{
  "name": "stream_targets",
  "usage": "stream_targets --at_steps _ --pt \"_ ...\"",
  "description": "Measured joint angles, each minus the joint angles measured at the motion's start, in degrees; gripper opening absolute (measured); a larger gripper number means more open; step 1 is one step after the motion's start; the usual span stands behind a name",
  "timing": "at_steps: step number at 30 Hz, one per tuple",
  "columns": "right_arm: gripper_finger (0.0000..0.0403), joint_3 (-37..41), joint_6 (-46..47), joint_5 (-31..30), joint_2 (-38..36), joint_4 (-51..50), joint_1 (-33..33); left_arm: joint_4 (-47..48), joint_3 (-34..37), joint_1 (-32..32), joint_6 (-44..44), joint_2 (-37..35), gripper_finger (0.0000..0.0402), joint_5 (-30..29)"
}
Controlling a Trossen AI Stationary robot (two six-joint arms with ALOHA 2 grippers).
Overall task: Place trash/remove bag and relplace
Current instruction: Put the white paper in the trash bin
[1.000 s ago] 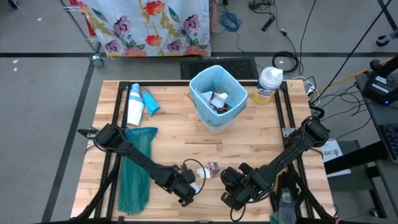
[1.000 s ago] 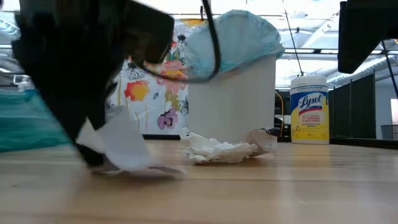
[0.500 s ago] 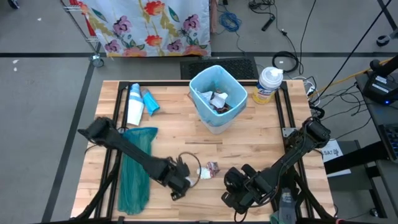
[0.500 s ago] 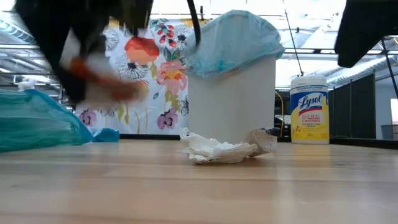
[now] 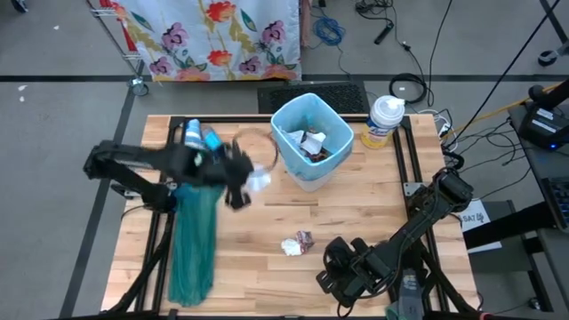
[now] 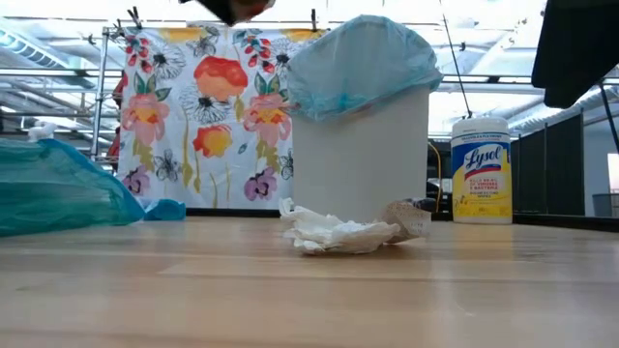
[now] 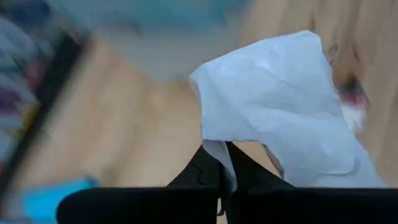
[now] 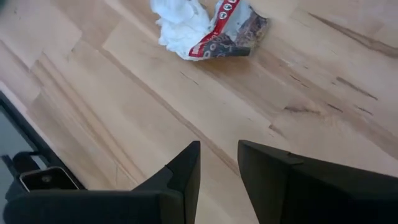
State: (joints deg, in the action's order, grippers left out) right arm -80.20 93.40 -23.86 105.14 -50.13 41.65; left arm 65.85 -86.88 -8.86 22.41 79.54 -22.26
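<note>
The left gripper (image 7: 224, 180) pinches a white paper scrap (image 7: 292, 112) tight, up in the air just beside the white bin (image 5: 310, 142) by the table's (image 5: 356, 213) far edge. The right gripper (image 8: 217, 165), fingers a little apart, holds nothing near the front edge. More trash (image 5: 297, 242) lies nearby.

Both arms: dark, near-black jointed links. Left arm (image 5: 151, 164) is slim with a bulkier wrist block. Right arm (image 5: 418, 218) has rounded joint housings. Right gripper (image 8: 219, 171): two flat, matte black fingers (image 8: 186, 168) with squared, bevelled tips. Left gripper (image 7: 224, 163): black fingers tapering to points.
</note>
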Motion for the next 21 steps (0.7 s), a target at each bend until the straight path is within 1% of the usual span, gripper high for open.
stream_targets --at_steps 3,6,8,11,14,16,21 --pt "0.0098 0.0 3.13 -0.02 0.01 -0.63 -0.8 -0.88 -6.23 7.37 -12.09 0.19 0.0 -0.25" --pt "0.0098 0.0 6.62 -0.06 0.0 -1.96 -1.85 -5.64 -12.21 13.76 -23.33 2.04 0.0 0.22" --pt "0.0098 0.0 8.5 -0.06 0.0 -2.78 -2.63 -8.04 -15.71 17.65 -29.28 4.13 0.0 3.01" --pt "0.0098 0.0 10.51 -0.06 0.0 -3.23 -3.92 -11.82 -20.49 21.86 -35.5 8.31 0.0 8.56" --pt "0.0098 0.0 12.02 -0.08 0.0 -3.46 -5.29 -15.02 -23.68 24.02 -39.49 12.78 0.0 11.46" --pt "0.0098 0.0 13.47 -0.08 0.0 -3.48 -6.08 -16.29 -24.6 24.73 -41.48 15.25 0.0004 11.83" --pt "0.0098 0.0 16.66 -0.11 0.0 -3.37 -7.71 -21.8 -24.7 24.98 -45.77 20.42 0.0038 12.0"
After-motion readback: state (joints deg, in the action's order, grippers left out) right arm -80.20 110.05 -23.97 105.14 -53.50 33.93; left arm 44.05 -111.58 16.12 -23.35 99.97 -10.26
